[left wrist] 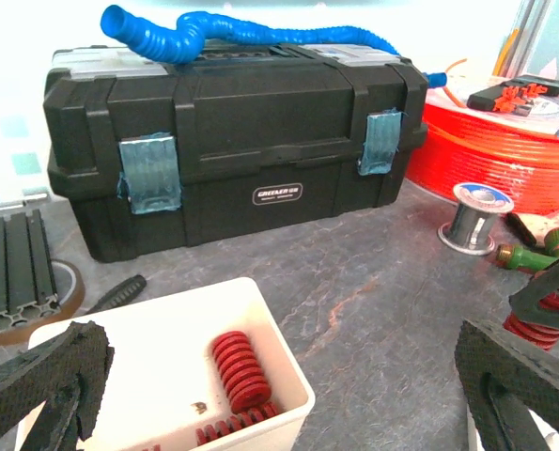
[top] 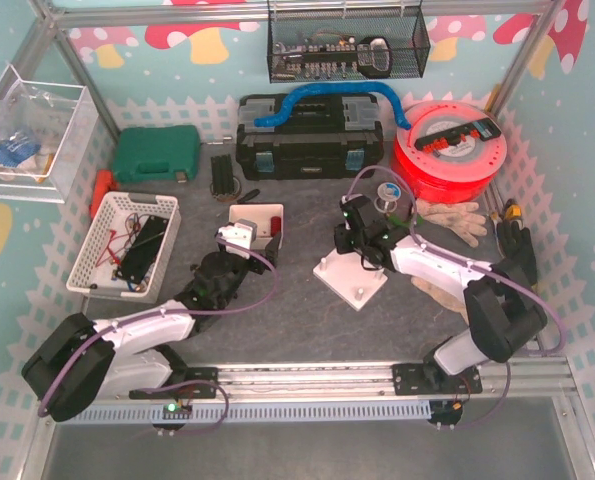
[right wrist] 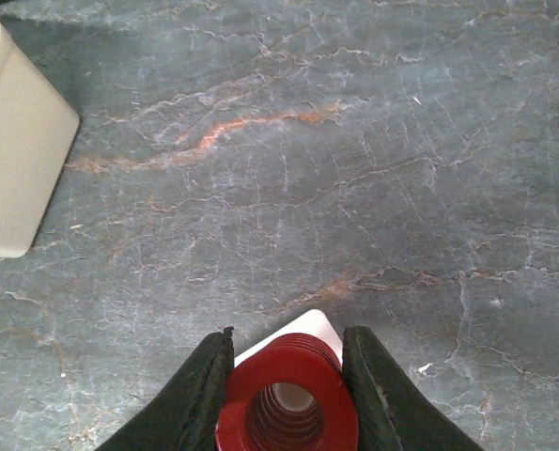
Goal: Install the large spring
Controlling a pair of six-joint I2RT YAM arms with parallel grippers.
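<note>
The large spring (right wrist: pixel 287 368) is bright red. The tabletop (right wrist: pixel 354 169) is grey, marbled with pale and rusty veins; the toolbox (left wrist: pixel 232 141) is black, its hose (left wrist: pixel 162 42) blue.

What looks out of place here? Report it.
The blue corrugated hose lies draped loose across the lid of the black plastic toolbox, its right end hanging past the lid's edge. Nothing looks spilled or broken.

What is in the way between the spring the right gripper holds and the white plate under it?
Nothing visible. The right gripper is shut on the large spring right above a corner of the white plate, and only white shows through the spring's bore.
</note>
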